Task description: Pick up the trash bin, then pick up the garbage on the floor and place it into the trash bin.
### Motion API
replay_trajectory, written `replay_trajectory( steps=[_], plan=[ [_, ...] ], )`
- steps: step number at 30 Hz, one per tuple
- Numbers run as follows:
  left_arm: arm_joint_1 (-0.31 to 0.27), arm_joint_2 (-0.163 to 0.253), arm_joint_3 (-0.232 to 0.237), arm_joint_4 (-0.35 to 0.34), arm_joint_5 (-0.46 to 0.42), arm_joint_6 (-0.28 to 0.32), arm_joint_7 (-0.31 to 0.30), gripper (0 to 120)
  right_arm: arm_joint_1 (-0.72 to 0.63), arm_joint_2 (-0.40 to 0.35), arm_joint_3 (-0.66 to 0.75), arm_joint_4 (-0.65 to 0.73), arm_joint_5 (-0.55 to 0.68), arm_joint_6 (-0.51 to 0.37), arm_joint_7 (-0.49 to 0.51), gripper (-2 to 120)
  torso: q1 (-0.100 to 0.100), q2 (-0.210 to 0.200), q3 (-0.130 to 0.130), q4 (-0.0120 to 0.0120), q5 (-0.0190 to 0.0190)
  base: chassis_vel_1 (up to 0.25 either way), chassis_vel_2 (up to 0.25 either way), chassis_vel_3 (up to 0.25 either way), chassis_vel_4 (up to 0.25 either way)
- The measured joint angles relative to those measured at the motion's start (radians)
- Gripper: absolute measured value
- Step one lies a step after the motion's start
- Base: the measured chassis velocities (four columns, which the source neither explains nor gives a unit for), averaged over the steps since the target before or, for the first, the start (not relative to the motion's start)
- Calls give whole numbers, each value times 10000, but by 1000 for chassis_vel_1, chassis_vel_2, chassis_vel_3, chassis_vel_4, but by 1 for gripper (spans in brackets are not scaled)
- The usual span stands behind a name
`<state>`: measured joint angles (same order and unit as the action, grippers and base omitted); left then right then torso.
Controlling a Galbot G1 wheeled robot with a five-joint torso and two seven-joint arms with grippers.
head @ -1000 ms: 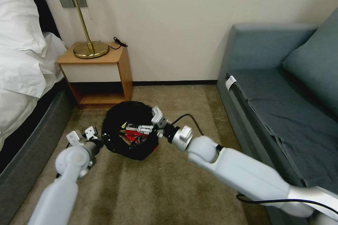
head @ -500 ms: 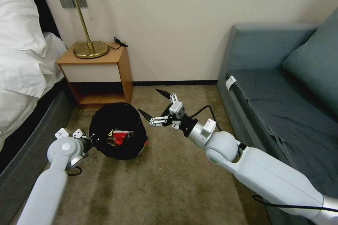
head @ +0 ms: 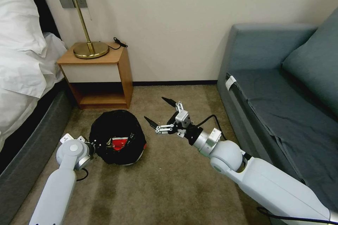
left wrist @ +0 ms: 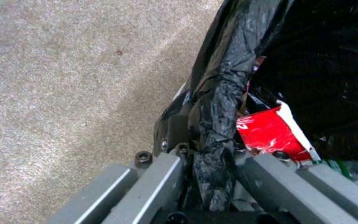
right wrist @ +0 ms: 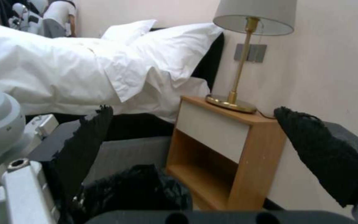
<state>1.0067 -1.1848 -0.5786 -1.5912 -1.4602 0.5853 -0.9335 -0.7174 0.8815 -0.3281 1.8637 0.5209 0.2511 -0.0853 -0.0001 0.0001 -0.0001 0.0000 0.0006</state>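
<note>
- One second back, your right gripper (head: 160, 115) was reaching into the trash bin (head: 118, 137) with its fingers over the red litter; now it hangs above the carpet (head: 169, 182), just beside the bin toward the sofa (head: 278, 105), fingers spread wide and empty.
- You can read that as a drop completed: the red-and-white wrapper (head: 121, 142) lies inside the black liner and nothing is left in that hand.
- Your left gripper (head: 92, 144) has the bin's rim on the bed side; in the left wrist view its fingers (left wrist: 158, 183) are clamped on a bunched fold of the liner (left wrist: 218, 102).
- Meanwhile the bin has shifted toward the bed and lower.
- You see the bin as a crinkly black mound tipped toward you, near the nightstand (head: 98, 77), with a sliver of white wall under the bag.
- No litter shows on the visible carpet, so the task looks close to done.
</note>
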Motion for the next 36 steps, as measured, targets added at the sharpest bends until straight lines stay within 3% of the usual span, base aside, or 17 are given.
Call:
replay_trajectory(
  steps=[3, 8, 15, 18, 21, 22, 24, 28, 31, 32, 33, 34, 35, 36],
  plan=[
    [12, -17, -8, 16, 38, -3, 40, 8, -73, -30, 47, 21, -19, 5, 0, 100, 0, 0, 0, 0, 2, 0, 0, 0, 0],
    [78, -42, -9, 20, 326, -46, 323, 32, -384, -133, 261, 106, -80, 9, -4, 100, 0, 0, 0, 1, -5, 0, 0, 0, 0],
    [125, 85, 55, -99, 584, 23, 649, 54, -741, -154, 525, 40, -195, 9, -100, 100, 0, -1, 2, -2, -16, 0, 0, 0, 0],
    [112, 155, 55, -142, 783, 35, 887, 63, -941, -157, 648, -23, -263, 28, -191, 100, 0, -1, 2, -2, -11, 0, 0, 0, 0],
    [60, 236, 90, -183, 1414, -140, 1526, 79, -1260, -139, 874, -179, -351, 97, -315, 100, 0, 0, 2, -2, -9, 0, 0, 0, 0],
    [60, 236, 90, -183, 1414, -140, 1526, 79, -1260, -139, 874, -179, -351, 97, -315, 100, 0, 0, 2, -2, -9, 0, 0, 0, 0],
    [26, 322, 129, -257, 2001, -310, 2201, 93, -1375, -125, 1058, -262, -363, 123, -347, 100, 0, -1, 2, -1, -6, 0, 0, 0, 0],
    [23, 379, 141, -326, 2410, -425, 2742, 98, -1397, -116, 1195, -311, -362, 132, -351, 100, 1, -1, 2, -1, -6, 0, 0, 0, 0],
    [264, 521, 104, -572, 3899, -977, 4592, 100, -1401, -42, 1433, -331, -388, 74, -72, 100, 0, -1, 2, -1, -7, 0, 0, 0, 0],
    [264, 521, 104, -572, 3899, -977, 4592, 100, -1401, -42, 1433, -331, -388, 74, -72, 100, 0, -1, 2, -1, -7, 0, 0, 0, 0],
    [409, 555, 38, -720, 4427, -1184, 5243, 100, -1402, 7, 1558, -269, -453, -93, 247, 100, 1, -1, 2, -1, -6, 0, 0, 0, 0],
    [409, 555, 38, -720, 4427, -1184, 5243, 100, -1402, 7, 1558, -269, -453, -93, 247, 100, 1, -1, 2, -1, -6, 0, 0, 0, 0],
    [611, 607, -69, -863, 5133, -1549, 6224, 100, -1403, 60, 1732, -168, -561, -377, 733, 100, 1, -1, 2, 0, -5, 0, 0, 0, 0],
    [611, 607, -69, -863, 5133, -1549, 6224, 100, -1403, 60, 1732, -168, -561, -377, 733, 100, 1, -1, 2, 0, -5, 0, 0, 0, 0]
  ],
)
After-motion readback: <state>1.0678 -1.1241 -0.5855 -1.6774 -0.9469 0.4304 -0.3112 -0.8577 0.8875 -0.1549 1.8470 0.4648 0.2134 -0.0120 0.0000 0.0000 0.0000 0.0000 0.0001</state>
